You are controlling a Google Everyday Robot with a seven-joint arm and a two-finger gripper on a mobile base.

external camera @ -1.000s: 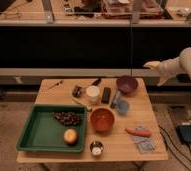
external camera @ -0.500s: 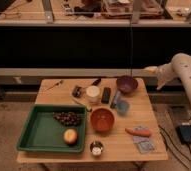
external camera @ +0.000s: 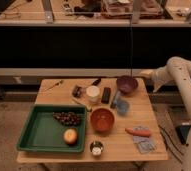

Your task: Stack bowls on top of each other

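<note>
The dark purple bowl (external camera: 127, 84) stands upright at the back right of the wooden table (external camera: 114, 150). The orange bowl (external camera: 102, 120) stands upright near the table's middle, just right of the green tray. The two bowls are apart and neither is in the other. My gripper (external camera: 144, 74) is at the end of the white arm (external camera: 181, 80), which reaches in from the right. It hangs just right of the purple bowl's rim and a little above it, holding nothing that I can see.
The green tray (external camera: 36, 137) at the front left holds grapes (external camera: 67, 118) and an orange fruit (external camera: 70, 136). A light-blue cup (external camera: 122, 106), a white cup (external camera: 93, 93), a black object (external camera: 106, 95), a carrot (external camera: 138, 132), a packet (external camera: 144, 145) and a small tin (external camera: 96, 148) surround the bowls.
The arm has swung left and down, bringing the gripper closer to the purple bowl. Nothing on the table has moved.
</note>
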